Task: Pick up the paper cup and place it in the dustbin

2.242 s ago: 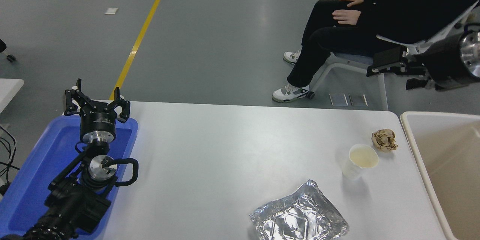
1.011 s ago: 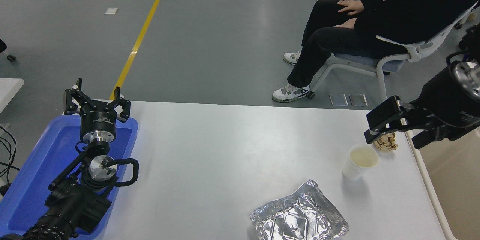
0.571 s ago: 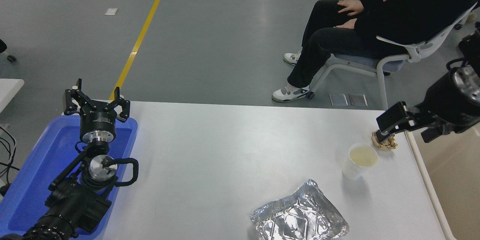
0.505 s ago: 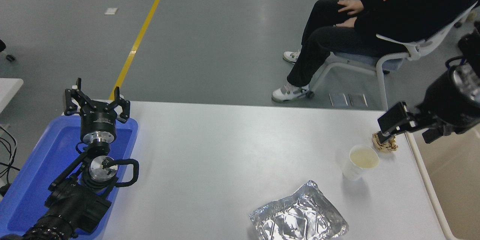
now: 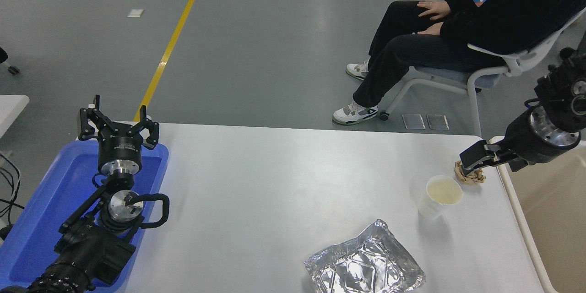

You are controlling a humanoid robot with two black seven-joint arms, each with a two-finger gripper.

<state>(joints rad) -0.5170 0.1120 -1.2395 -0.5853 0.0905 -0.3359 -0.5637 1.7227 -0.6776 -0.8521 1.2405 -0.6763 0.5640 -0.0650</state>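
Observation:
The white paper cup stands upright on the white table at the right, its cream inside showing. The beige dustbin stands just past the table's right edge. My right gripper comes in from the right edge, well above the table's far right corner. One black finger sits over the crumpled brown paper ball, just beyond and right of the cup. The jaws look open and empty. My left gripper is parked open over the blue tray at the lower left.
A crinkled silver foil tray lies at the table's front, left of the cup. A person sits on a chair beyond the far right corner.
My right arm came down from high over the chair to the table's far right corner. It now hangs above the brown ball. The cup has not moved.

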